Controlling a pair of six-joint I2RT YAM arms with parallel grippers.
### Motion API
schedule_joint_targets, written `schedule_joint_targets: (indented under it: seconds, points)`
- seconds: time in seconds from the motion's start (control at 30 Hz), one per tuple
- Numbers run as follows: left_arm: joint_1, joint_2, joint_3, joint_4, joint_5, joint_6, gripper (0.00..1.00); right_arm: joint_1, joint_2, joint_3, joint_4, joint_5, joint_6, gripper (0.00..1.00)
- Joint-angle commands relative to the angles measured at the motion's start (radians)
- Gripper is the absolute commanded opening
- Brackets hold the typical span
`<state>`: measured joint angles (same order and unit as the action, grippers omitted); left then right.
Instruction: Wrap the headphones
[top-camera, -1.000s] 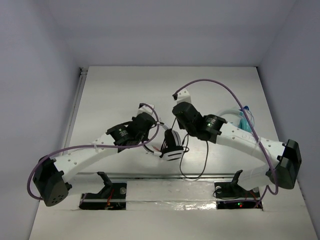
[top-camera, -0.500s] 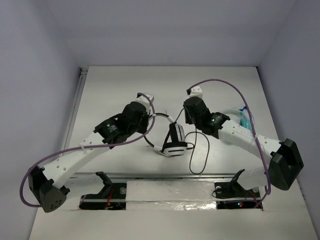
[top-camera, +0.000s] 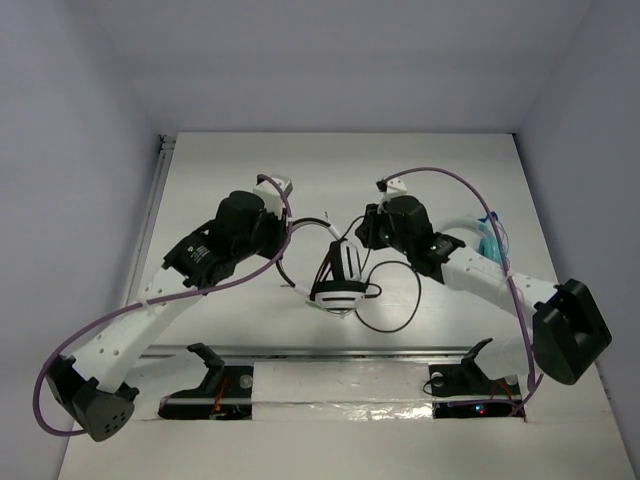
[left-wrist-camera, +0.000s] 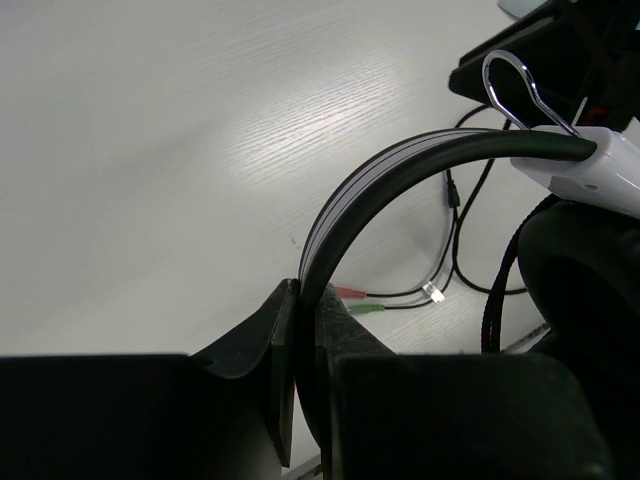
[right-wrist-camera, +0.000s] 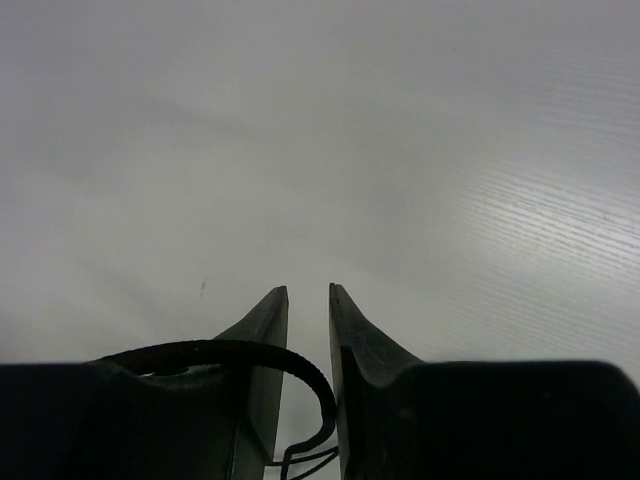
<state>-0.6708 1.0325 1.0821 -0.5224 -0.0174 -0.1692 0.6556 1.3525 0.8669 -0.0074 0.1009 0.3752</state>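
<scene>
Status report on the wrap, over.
Left pincer shut on headband of headphones. Right pincer slightly open, cable threaded between fingers. Cable unwrapped, trailing on table. Teal headphones beside right arm, clear.

1. To me the headphones (left-wrist-camera: 370, 190) show a smooth, glossy black plastic headband with a white plastic slider.
2. I see their cable (right-wrist-camera: 210, 350) as braided, cloth-like and matt.
3. I read the table (left-wrist-camera: 150, 150) as matt white, finely wood-grained.

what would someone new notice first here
The black-and-white headphones hang above the middle of the table between the two arms, with the left gripper clamped on the thin headband. Their long black cable passes through the right gripper, its jaws slightly apart. A teal pair peeks out behind the right arm.
</scene>
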Motion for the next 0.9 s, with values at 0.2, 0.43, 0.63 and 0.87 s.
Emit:
schedule_joint_targets:
  seconds: [0.2,0.43,0.63,0.87]
  points:
    - [0.028,-0.048,0.143,0.165,0.174,-0.107,0.0,-0.008,0.025,-0.127,0.361,-0.26,0.1,0.31]
    - [0.037,-0.019,0.254,0.22,0.123,-0.193,0.0,-0.008,0.074,-0.25,0.644,-0.349,0.224,0.35]
    - [0.057,-0.015,0.301,0.269,0.071,-0.259,0.0,0.027,0.177,-0.287,0.773,-0.356,0.28,0.36]
    - [0.076,0.029,0.334,0.314,0.059,-0.303,0.0,0.18,0.315,-0.284,0.912,-0.311,0.315,0.36]
